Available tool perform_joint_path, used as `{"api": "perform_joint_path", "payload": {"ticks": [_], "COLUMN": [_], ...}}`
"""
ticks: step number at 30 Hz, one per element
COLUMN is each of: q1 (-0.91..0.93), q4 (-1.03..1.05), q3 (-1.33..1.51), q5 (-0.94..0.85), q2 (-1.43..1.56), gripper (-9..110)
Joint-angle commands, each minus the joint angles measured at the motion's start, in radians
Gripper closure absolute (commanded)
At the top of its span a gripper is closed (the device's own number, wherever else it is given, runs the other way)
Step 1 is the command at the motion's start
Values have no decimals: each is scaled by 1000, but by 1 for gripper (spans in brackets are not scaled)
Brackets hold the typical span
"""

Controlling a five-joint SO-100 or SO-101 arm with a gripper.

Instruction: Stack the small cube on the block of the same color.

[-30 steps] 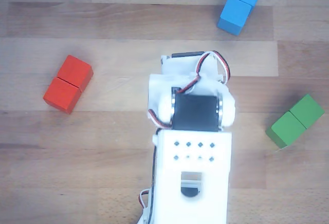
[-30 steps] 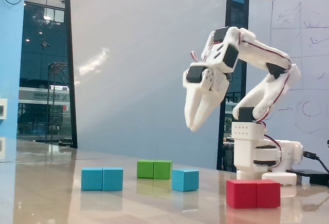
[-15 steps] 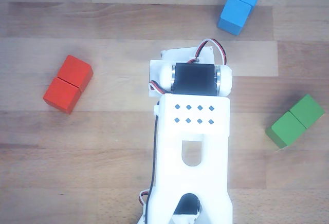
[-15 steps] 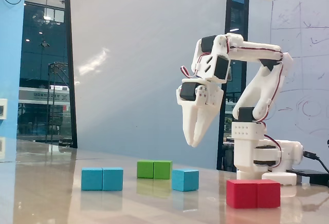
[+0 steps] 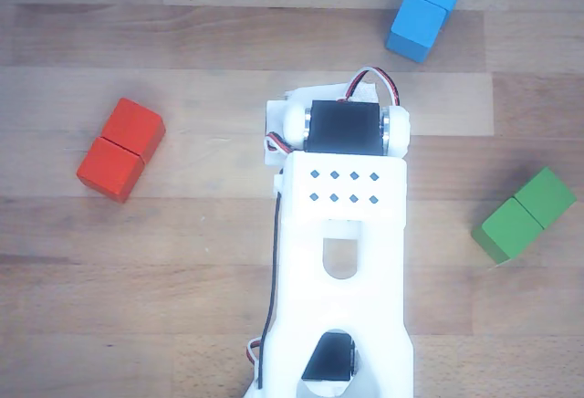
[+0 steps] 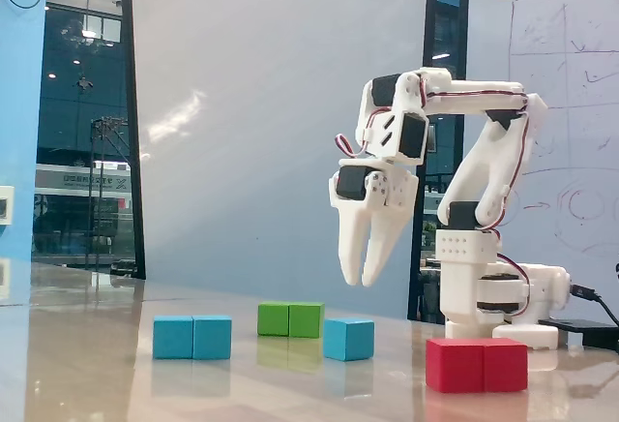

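In the fixed view the small blue cube (image 6: 348,339) stands on the table between the green and red blocks. The blue oblong block (image 6: 192,337) lies to its left; in the other view it lies at the top right (image 5: 426,10). My gripper (image 6: 359,283) hangs well above the small cube, pointing down, its fingers a little apart and empty. In the other view my white arm (image 5: 342,234) covers the middle of the table and hides the small cube and the fingertips.
A red oblong block (image 5: 120,149) lies at the left of the other view and a green one (image 5: 525,214) at the right. In the fixed view green (image 6: 290,319) is behind, red (image 6: 477,364) in front, near the arm's base (image 6: 488,291).
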Motion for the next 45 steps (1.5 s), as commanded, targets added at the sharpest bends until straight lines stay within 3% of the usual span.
{"api": "perform_joint_path", "payload": {"ticks": [1, 7, 45], "q1": [-12, -12, -11], "q4": [-25, -26, -195], "q3": [-9, -3, 66], "q5": [11, 14, 14], "q2": [5, 2, -233], "gripper": [82, 73, 76]}}
